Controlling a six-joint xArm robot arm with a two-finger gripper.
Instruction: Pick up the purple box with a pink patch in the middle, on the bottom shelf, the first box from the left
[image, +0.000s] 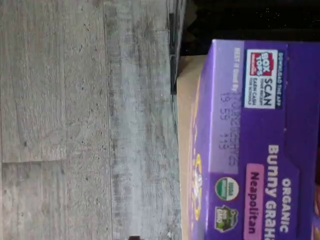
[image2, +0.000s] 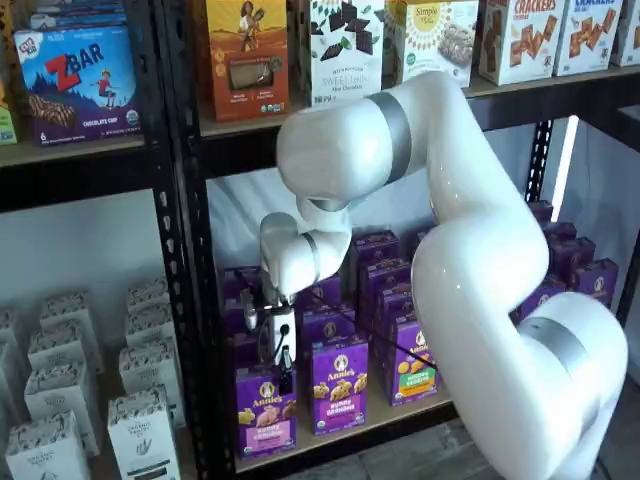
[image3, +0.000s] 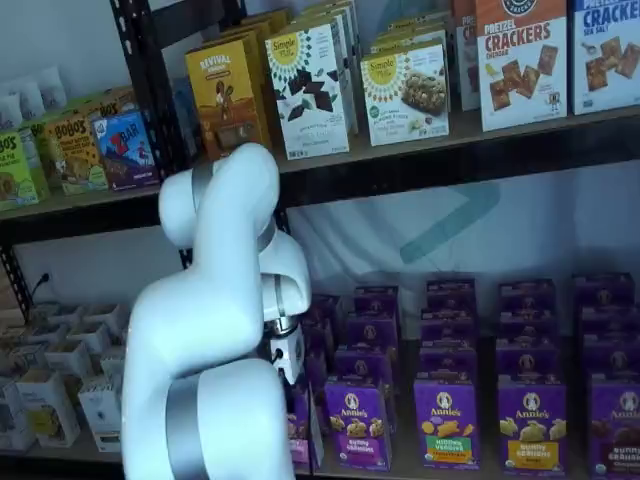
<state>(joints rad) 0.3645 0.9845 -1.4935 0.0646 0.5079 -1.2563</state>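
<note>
In a shelf view, white cartons (image2: 60, 425) stand in the left bay of the rack, under a board that carries a blue bar box (image2: 75, 85). A black perforated upright (image2: 185, 250) divides that bay from the next one. Just right of it the purple box (image2: 265, 408) stands upright at the front left end of the bottom shelf (image2: 400, 415), a round white logo near its top and a pink band low on its front. The gripper (image2: 284, 378) hangs close by that box, its white body upright and its black fingers reaching down beside the carton; the fingers show only as one dark shape, so the gap cannot be made out there, but the jaws stand spread wide and nothing is held between them. To the right comes a purple carton with a purple band (image2: 339, 385), then one with a green band (image2: 412, 362), with more purple cartons in rows behind. The white arm (image2: 470, 260) arches from the gripper up and over to the right. In the wrist view the purple box (image: 250, 145) fills one side, its top flap reading "Neapolitan" on a pink patch, and grey wood-grain floor (image: 85, 125) lies beyond the shelf edge
</note>
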